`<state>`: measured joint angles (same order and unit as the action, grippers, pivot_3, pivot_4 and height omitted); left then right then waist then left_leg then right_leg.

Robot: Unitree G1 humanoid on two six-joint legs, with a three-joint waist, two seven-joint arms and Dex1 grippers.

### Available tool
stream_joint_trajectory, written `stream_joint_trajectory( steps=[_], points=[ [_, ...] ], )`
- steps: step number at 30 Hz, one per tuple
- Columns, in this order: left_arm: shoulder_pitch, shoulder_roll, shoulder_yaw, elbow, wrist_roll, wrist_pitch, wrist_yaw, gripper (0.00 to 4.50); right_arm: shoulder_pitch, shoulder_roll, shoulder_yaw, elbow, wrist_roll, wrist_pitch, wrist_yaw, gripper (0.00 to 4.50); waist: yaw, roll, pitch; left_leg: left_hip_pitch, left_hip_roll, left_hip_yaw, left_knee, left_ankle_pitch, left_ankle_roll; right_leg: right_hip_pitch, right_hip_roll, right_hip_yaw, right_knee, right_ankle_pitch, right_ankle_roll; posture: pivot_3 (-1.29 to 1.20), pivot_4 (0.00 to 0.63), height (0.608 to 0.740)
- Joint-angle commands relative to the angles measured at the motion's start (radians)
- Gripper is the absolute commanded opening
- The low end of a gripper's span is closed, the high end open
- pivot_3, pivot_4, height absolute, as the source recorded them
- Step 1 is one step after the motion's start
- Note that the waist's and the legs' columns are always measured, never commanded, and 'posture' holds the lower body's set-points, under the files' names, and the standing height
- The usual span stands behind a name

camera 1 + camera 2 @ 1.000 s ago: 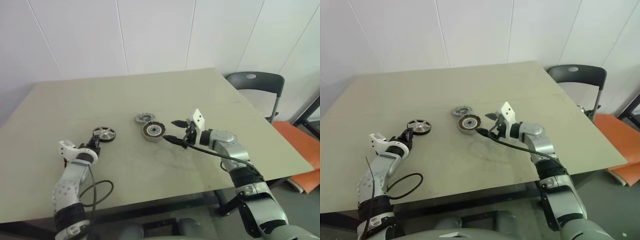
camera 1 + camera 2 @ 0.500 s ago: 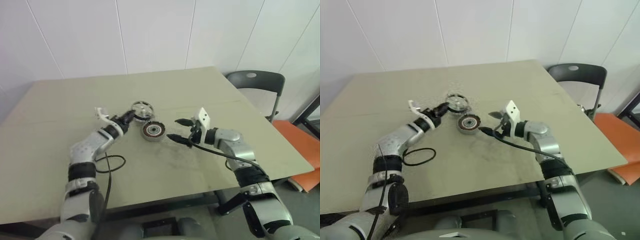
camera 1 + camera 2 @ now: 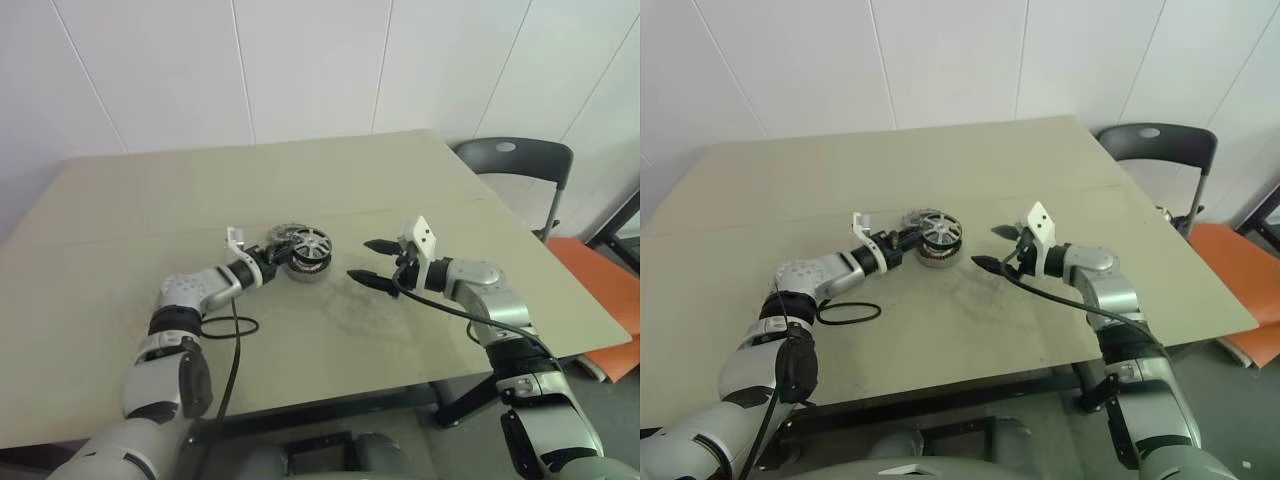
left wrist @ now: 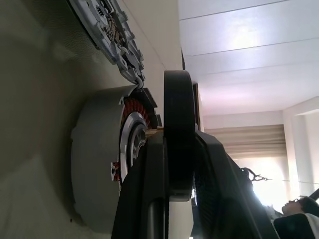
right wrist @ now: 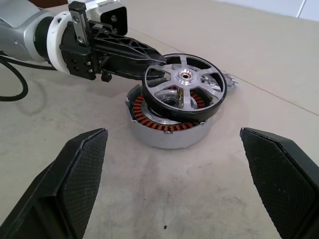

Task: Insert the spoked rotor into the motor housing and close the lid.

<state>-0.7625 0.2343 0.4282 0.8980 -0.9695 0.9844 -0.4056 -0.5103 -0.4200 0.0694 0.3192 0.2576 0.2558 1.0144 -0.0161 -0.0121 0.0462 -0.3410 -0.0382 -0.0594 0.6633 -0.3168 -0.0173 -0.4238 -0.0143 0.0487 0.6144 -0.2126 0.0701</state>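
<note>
The left gripper [image 5: 149, 62] has its fingers clamped on the spoked rotor [image 5: 185, 87], tilted just over the motor housing [image 5: 167, 129] on the counter [image 3: 120, 230], perhaps touching it. The right gripper [image 3: 368, 261] has fingers spread wide, holding nothing, near the housing.

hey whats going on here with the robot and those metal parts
The left gripper is shut on the rim of the spoked rotor and holds it tilted right over the open motor housing, which sits on the table; it isn't seated yet. The right gripper hovers beside the housing, jaws wide open and empty. A flat toothed metal piece lies just behind the housing.
</note>
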Motion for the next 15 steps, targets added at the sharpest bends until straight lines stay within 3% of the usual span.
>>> stream_joint_trajectory(
  steps=[1,9,15],
  points=[
    [-0.004,0.013,0.032,-0.047,0.002,0.046,-0.011,0.40,-0.009,-0.009,-0.014,-0.038,0.010,-0.005,-0.003,4.50,0.001,0.000,0.000,0.000,0.000,0.000,0.000,0.000,0.000,0.000,0.000,0.000,0.000,0.000,0.000,0.00,0.000,0.740],
    [0.042,0.000,0.052,-0.088,0.022,0.070,0.004,0.40,-0.009,-0.004,-0.010,-0.043,0.011,-0.003,-0.005,4.50,-0.001,0.000,0.000,0.000,0.000,0.000,0.000,0.000,0.000,0.000,-0.002,0.001,0.001,0.000,0.000,0.00,0.000,0.740],
    [0.071,0.000,0.006,-0.083,0.114,0.014,-0.029,0.40,-0.003,-0.003,-0.003,-0.072,0.011,0.008,-0.009,4.50,-0.002,0.000,0.000,0.001,0.000,0.000,0.000,0.000,0.000,0.000,-0.001,0.001,0.002,0.000,0.000,0.00,0.000,0.740]
  ],
)
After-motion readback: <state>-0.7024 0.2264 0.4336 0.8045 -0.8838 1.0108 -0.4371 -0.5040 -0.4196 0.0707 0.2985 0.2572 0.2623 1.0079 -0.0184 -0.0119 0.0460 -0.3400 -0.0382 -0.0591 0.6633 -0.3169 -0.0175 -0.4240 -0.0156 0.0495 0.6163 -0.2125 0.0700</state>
